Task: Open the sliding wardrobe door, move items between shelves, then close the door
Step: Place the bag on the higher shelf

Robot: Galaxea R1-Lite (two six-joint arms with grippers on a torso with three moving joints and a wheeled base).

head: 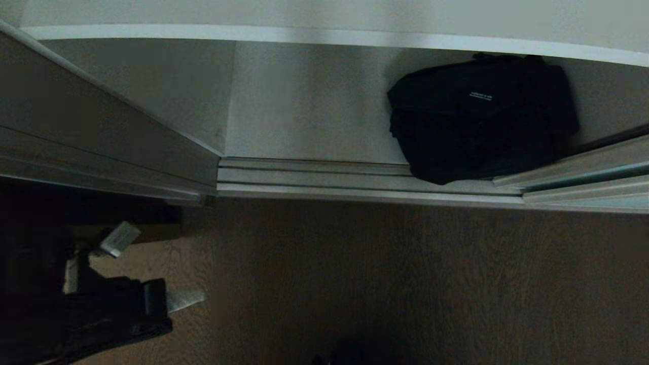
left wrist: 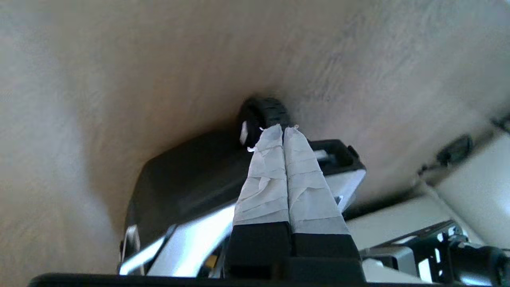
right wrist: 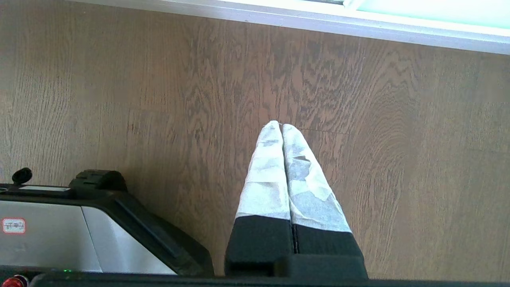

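Reaching for the black bag (head: 481,116) at the shelf's (head: 304,121) front right edge, we must spread our left tool (left wrist: 283,127), now pressed together.

The left tool (left wrist: 283,128) has its two taped fingers (left wrist: 266,175) pressed together, holding nothing. Just beyond its tips sits a black wheel (left wrist: 265,115) on the robot's dark base (left wrist: 191,179), with wood floor (left wrist: 119,67) all around.
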